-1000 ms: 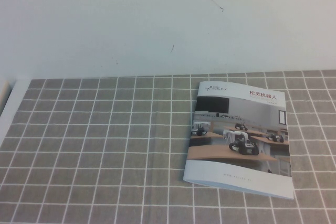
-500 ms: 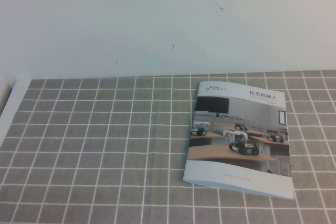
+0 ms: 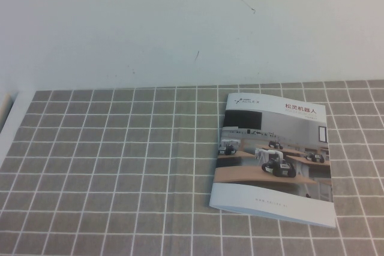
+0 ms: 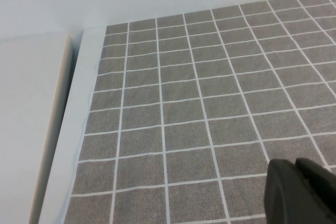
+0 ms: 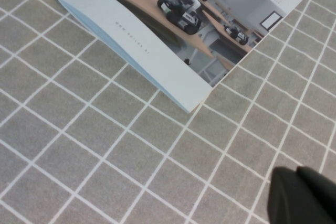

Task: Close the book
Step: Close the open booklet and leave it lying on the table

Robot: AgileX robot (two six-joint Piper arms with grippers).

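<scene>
Book: the book [image 3: 273, 157] lies flat and already closed, cover up, on the right part of the cloth [image 3: 108, 160], nearer the table's right edge than its left.
Long axis: runs from the table's far edge toward its near edge, slightly skewed.
Right gripper: the right gripper [image 5: 304, 195] hovers over bare cloth off the book's near right corner, clear of it; its two dark tips meet with no gap, holding nothing.
Left gripper: the left gripper [image 4: 300, 192] is over the cloth near the table's [image 4: 79, 129] left edge, tips likewise together and empty. The book does not show in its view.
Nearer arm: the right, by a wide margin.
Task state: judged done, since no page stands open and nothing seems left to fold over.
Containers: none in view.
</scene>
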